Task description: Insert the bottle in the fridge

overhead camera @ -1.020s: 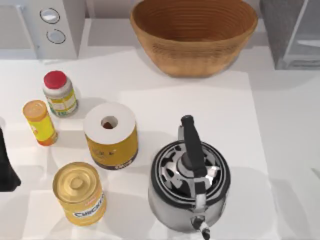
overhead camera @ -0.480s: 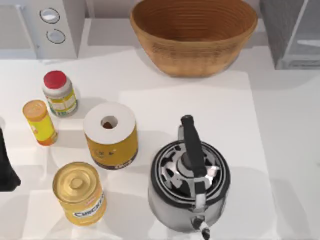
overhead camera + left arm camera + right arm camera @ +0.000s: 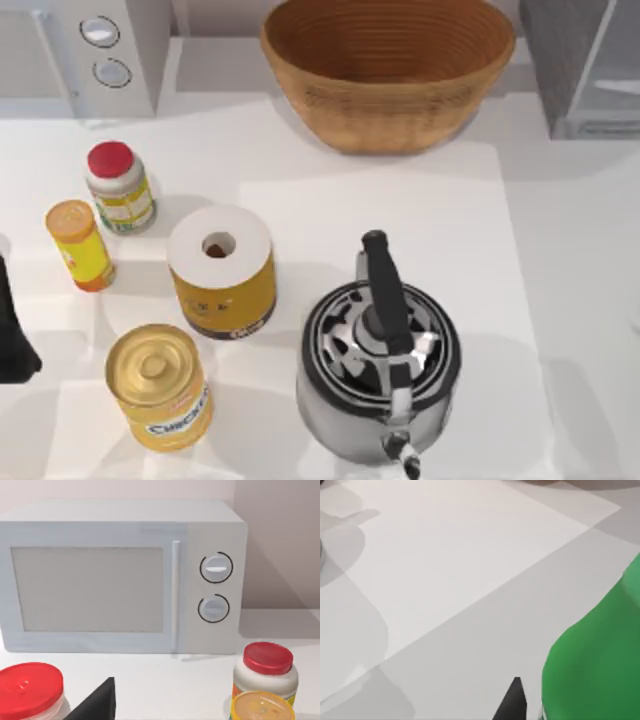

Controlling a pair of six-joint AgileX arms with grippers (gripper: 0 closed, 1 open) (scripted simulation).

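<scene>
Bottle [image 3: 592,655] (green) just beside right fingertip [image 3: 512,700].

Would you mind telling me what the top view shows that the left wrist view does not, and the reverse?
Top view alone: the wicker basket, the kettle, the paper-roll can, the gold-lidded can and the fridge at the far right. Left wrist view alone: the microwave's whole door front and a second red lid. Shared: the microwave with its two knobs, the red-capped jar and the orange-lidded bottle.
</scene>
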